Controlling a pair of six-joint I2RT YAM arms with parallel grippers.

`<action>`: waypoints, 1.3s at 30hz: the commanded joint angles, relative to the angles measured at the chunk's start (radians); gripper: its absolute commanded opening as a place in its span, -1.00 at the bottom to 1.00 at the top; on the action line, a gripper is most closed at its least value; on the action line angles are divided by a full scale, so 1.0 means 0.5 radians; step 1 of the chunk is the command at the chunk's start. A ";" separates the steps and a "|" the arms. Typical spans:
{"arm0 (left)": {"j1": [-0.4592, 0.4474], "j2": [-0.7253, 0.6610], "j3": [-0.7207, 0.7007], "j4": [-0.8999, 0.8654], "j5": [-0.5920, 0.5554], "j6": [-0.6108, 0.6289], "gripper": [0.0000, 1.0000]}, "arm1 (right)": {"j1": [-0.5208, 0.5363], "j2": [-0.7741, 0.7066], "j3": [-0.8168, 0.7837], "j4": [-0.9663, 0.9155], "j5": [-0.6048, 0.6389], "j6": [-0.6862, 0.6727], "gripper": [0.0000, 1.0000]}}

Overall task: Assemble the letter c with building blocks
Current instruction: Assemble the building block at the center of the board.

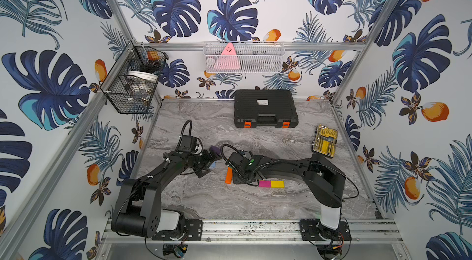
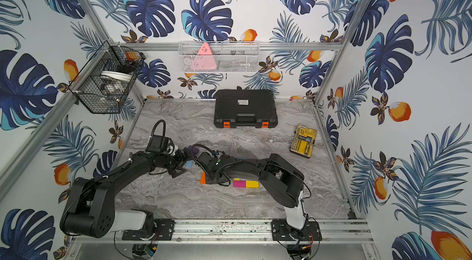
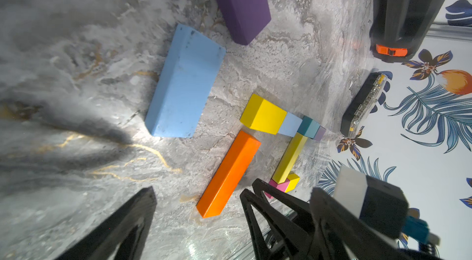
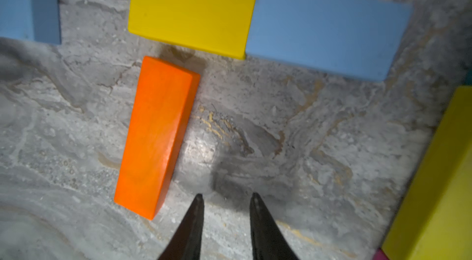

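Near the table's middle, a yellow block [image 3: 263,115], a light blue one [image 3: 291,124], a teal one [image 3: 309,127] and a pale purple one [image 3: 319,133] lie in a row. A long yellow block [image 3: 290,161] runs from that row to a magenta block [image 1: 264,183] and a yellow block [image 1: 277,184]. The orange block [image 4: 158,138] lies loose beside them. My right gripper [image 4: 226,196] stands by its end, tips narrowly apart and empty. My left gripper [image 3: 233,188] is open wide, over a loose light blue block [image 3: 184,82] near a purple one [image 3: 240,0].
A closed black tool case [image 1: 265,108] sits at the back of the table. A yellow-and-black drill-bit case [image 1: 325,141] lies by the right edge. A black wire basket [image 1: 132,79] and a white one [image 1: 244,58] hang on the walls.
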 commanded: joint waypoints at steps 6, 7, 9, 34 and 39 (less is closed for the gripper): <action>-0.021 0.008 0.006 0.005 -0.015 -0.009 0.99 | -0.035 0.118 0.157 -0.064 0.088 -0.039 -0.41; -0.021 0.004 0.007 0.005 -0.018 -0.009 0.98 | -0.040 0.133 0.171 -0.065 0.084 -0.044 -0.41; -0.024 0.009 0.010 0.004 -0.021 -0.006 0.98 | -0.045 0.155 0.194 -0.071 0.083 -0.050 -0.41; -0.037 0.006 0.002 0.008 -0.030 -0.015 0.98 | -0.100 0.246 0.281 -0.044 0.022 -0.065 -0.42; -0.039 0.004 0.004 0.005 -0.030 -0.014 0.98 | -0.100 0.235 0.278 -0.034 0.005 -0.065 -0.42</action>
